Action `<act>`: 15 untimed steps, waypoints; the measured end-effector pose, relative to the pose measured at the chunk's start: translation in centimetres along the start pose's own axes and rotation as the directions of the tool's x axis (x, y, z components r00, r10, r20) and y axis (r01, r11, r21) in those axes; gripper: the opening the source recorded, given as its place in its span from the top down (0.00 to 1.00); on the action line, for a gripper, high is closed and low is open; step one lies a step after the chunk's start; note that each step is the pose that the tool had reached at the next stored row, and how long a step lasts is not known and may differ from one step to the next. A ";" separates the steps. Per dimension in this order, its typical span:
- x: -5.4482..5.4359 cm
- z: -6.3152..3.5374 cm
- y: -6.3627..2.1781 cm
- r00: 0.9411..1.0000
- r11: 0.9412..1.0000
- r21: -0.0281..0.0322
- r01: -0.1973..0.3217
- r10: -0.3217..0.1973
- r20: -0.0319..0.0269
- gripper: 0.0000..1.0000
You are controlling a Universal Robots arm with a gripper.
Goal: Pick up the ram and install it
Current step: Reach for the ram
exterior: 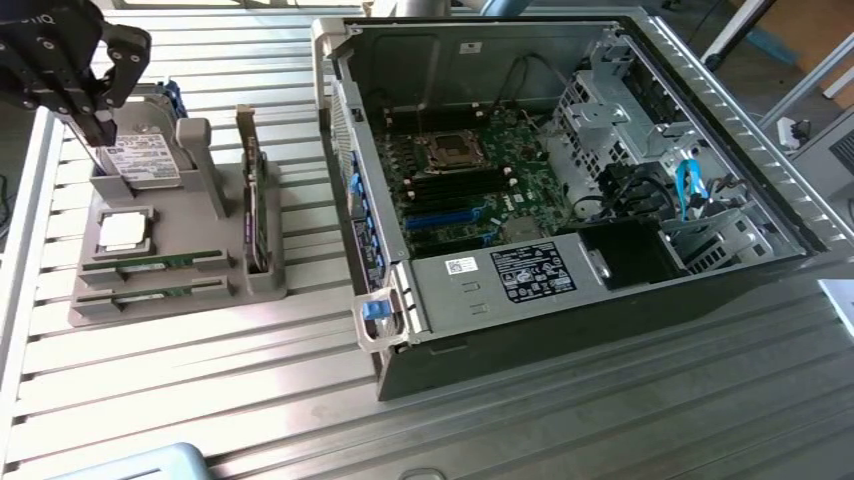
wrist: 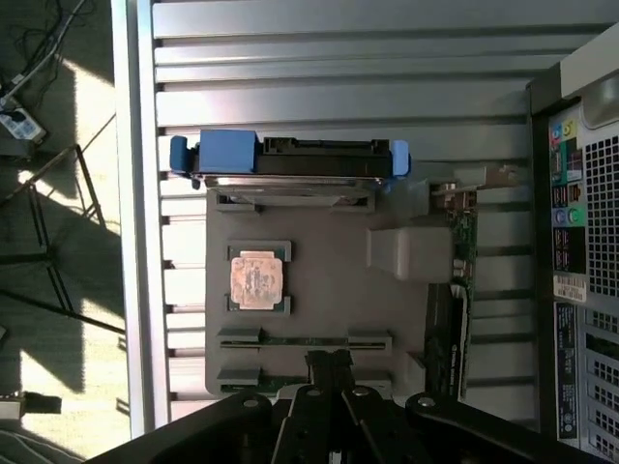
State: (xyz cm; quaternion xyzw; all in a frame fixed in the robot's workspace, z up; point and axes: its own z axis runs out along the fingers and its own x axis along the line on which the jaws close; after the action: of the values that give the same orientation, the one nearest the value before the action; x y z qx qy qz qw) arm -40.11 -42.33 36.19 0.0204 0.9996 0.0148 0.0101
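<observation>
The claw (exterior: 102,136) hangs at the exterior view's upper left, above the far end of the grey holder (exterior: 200,235); its black fingers are clenched together with nothing between them; in the wrist view the same closed tips (wrist: 329,362) point down over the holder's (wrist: 329,280) ram end.

Both rams stand on edge in their slots at the holder's near end in the exterior view, parallel and just apart; the first ram (exterior: 154,263) sits next to the CPU (exterior: 123,231); the second ram (exterior: 147,293) lies along the holder's outer edge; neither is touched, and the claw stands well above them. In the wrist view the first ram (wrist: 305,340) shows as a thin green strip just beyond the fingertips, with the CPU (wrist: 257,280) past it.

The drive (exterior: 140,160) stands upright at the holder's far end, in a blue frame; the card (exterior: 250,190) stands on edge along the holder's side that faces the case.

The case (exterior: 747,140) lies open on its side on the slatted metal desk (exterior: 534,420), to the exterior view's right of the holder and apart from it; the green board (exterior: 527,185) inside faces up.
</observation>
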 end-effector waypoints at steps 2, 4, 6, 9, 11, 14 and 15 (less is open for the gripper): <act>0.0 0.00 -0.29 1.000 1.000 0.000 -0.002 0.002 0.000 0.89; 0.0 0.01 -0.79 1.000 1.000 0.000 -0.003 0.003 0.000 0.89; -0.1 0.01 -1.35 1.000 1.000 0.000 -0.005 0.005 0.000 0.89; -0.1 0.01 -1.84 1.000 1.000 0.000 -0.007 0.007 0.000 0.89; -0.1 0.01 -2.14 1.000 1.000 0.000 -0.008 0.008 0.000 0.89; -0.1 0.01 -2.89 1.000 1.000 0.001 -0.010 0.010 0.000 0.89; -0.1 0.01 -2.99 1.000 1.000 0.001 -0.010 0.010 0.000 0.89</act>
State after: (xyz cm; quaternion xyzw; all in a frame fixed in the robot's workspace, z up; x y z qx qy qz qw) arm -40.10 -45.32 36.09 0.0254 0.9995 0.0143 0.0102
